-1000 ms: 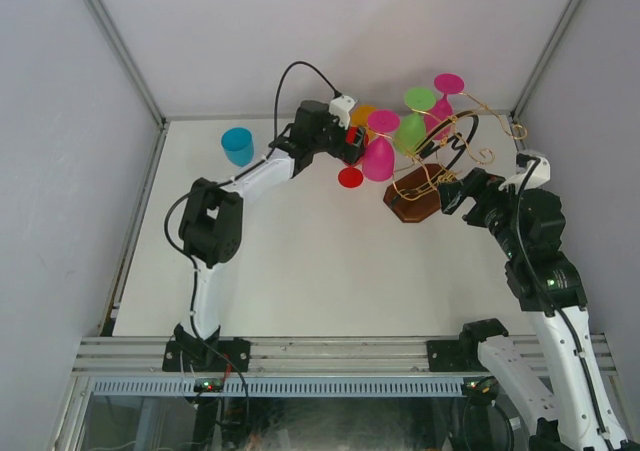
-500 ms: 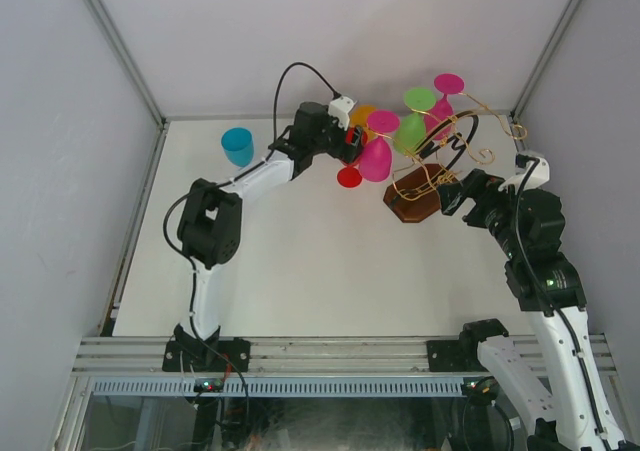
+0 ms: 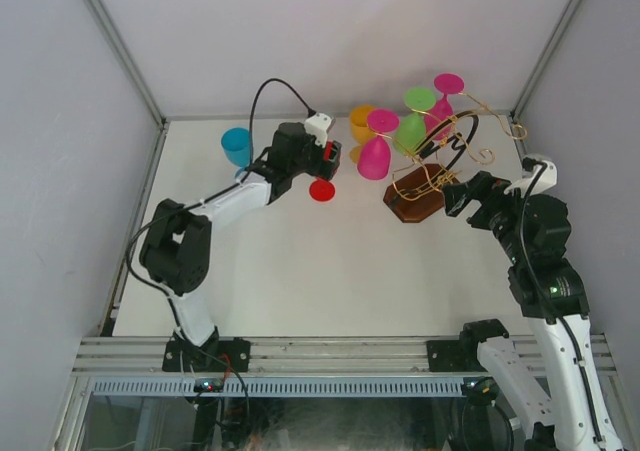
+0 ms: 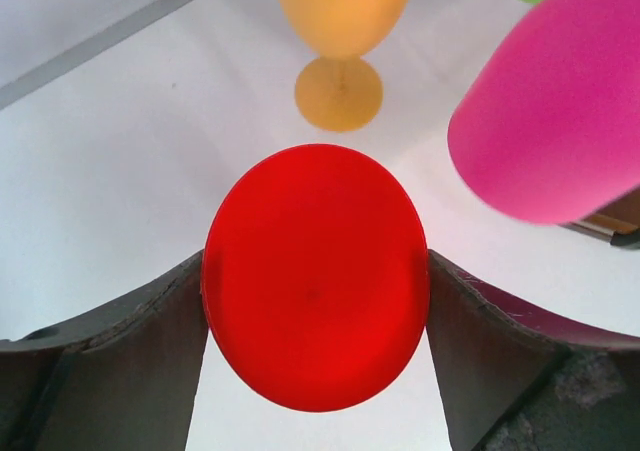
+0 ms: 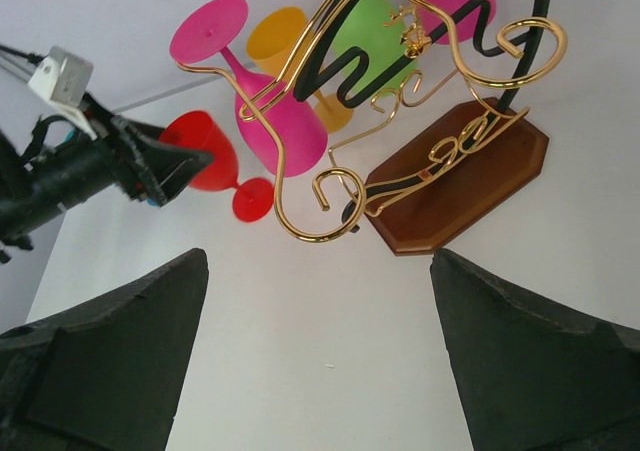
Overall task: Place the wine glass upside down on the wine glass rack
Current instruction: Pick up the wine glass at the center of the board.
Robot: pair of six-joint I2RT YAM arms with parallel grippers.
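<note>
Left wrist view showed my left gripper point(image 4: 315, 263) clamped on the red wine glass point(image 3: 322, 190), mouth facing the lens. Glass was off the rack point(image 5: 470, 171), at its 9 o'clock. My right gripper point(image 5: 318, 256) gaped wide, holding nothing.

Left wrist cam: red wine glass point(image 4: 315, 276) shows only its bowl, foot hidden. The pink glass point(image 4: 550, 101) and orange glass point(image 4: 340, 31) get cropped.

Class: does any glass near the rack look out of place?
The orange glass stands upright on the table beside the wine glass rack, while the pink glass and green glass hang foot-up from it. The left claw holds the red glass, unhung.
</note>
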